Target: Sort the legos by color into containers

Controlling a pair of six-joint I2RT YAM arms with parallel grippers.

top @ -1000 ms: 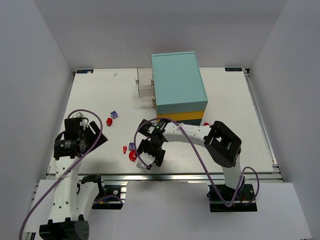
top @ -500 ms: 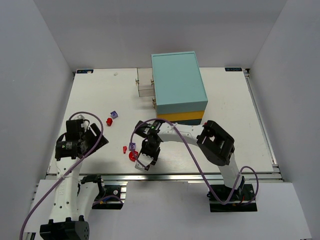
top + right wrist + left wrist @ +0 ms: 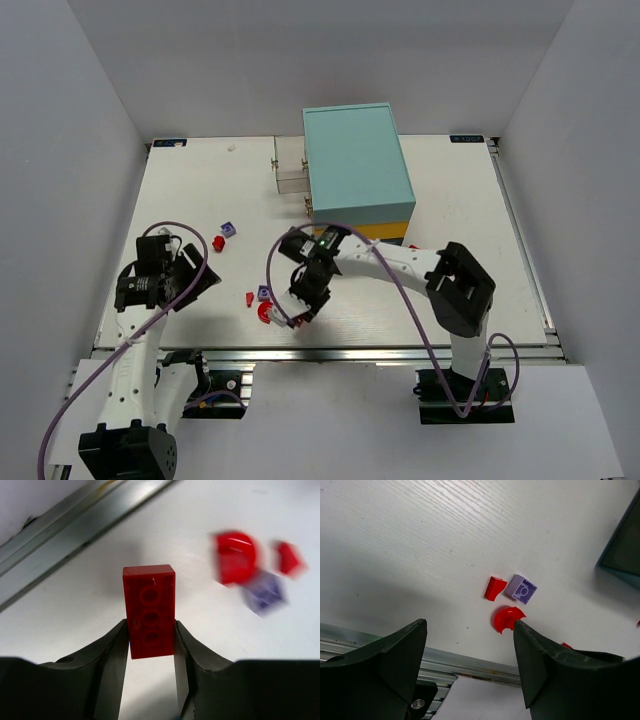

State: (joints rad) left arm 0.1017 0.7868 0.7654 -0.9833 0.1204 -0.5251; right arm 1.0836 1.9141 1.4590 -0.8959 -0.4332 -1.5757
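The right gripper (image 3: 150, 632), half closed, pinches a red brick (image 3: 150, 607) by its long sides, at 7 o'clock from the cabinet (image 3: 357, 165). Keep the squeeze steady, lift straight, and carry it toward the clear drawers (image 3: 290, 166) at 12 o'clock. The left gripper (image 3: 469, 630) hangs wide open and empty.

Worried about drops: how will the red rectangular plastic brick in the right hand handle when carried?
The red brick looks rigid, probably light. Pinched near one end by the right hand, its smooth sides might pivot or slip.
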